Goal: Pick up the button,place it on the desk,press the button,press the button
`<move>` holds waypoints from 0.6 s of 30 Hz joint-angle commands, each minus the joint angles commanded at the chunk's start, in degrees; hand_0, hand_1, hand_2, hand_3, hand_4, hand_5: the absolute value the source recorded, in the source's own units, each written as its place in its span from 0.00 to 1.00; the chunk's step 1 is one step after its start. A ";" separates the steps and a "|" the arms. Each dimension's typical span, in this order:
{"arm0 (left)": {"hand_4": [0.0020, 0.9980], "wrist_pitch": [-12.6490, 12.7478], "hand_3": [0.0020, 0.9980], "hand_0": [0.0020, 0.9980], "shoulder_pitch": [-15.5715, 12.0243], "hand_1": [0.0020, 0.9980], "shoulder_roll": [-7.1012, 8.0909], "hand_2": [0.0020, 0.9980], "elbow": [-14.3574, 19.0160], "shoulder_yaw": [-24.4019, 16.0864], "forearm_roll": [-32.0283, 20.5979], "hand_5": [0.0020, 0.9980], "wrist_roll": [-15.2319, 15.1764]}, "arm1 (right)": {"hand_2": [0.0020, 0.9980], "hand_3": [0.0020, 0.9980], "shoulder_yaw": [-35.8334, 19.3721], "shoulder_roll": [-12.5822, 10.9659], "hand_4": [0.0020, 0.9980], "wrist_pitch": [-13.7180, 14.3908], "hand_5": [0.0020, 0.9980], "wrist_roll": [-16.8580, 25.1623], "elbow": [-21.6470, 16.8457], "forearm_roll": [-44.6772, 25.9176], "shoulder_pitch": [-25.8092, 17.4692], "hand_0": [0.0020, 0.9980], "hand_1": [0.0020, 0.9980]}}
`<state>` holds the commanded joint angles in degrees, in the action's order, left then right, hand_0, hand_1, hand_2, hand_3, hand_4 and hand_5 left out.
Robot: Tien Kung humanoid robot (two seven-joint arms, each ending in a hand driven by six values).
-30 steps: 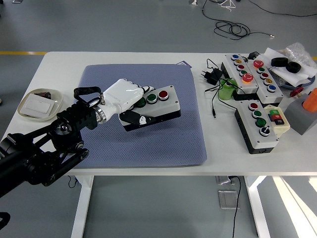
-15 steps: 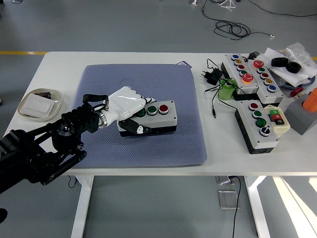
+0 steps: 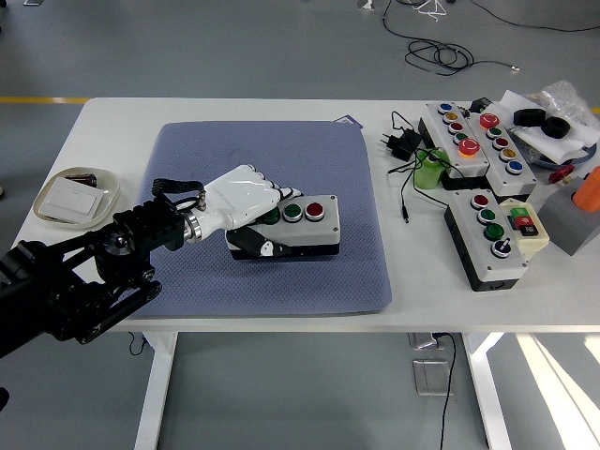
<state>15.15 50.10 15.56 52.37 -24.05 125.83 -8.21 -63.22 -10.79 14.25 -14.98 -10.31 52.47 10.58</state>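
We see the left robot hand [image 3: 246, 197], white, fingers curled over the near-left end of the button box [image 3: 298, 225], grasping it. Box is held just above the blue mat [image 3: 281, 272], two green and one red button showing beside the fingers. Mat lies on the white surface [image 3: 112, 122]. A small dish [image 3: 75, 197] sits left of the arm. Other button boxes [image 3: 492, 239] lie well apart, right.
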 joint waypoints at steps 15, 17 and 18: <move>0.40 -7.08 0.69 0.47 0.32 0.45 -0.35 0.56 -1.00 -0.17 -1.23 0.00 0.94 | 0.82 0.75 0.22 0.06 0.41 -0.01 0.48 -0.08 0.00 -0.18 0.15 0.79 0.80; 0.40 -8.32 0.69 0.47 0.29 0.45 -0.35 0.56 -0.73 -0.62 -1.78 0.00 1.47 | 0.82 0.75 0.22 0.06 0.41 -0.04 0.48 -0.08 0.00 -0.08 0.17 0.79 0.80; 0.46 -9.22 0.91 0.53 0.26 0.55 -0.34 0.68 -0.60 -0.98 -2.30 0.00 1.70 | 0.82 0.75 0.26 0.05 0.41 -0.06 0.48 -0.06 0.00 -0.11 0.18 0.79 0.80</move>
<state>5.93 50.36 15.22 51.77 -25.04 123.53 -6.51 -62.96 -10.74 14.19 -15.04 -10.31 52.36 10.76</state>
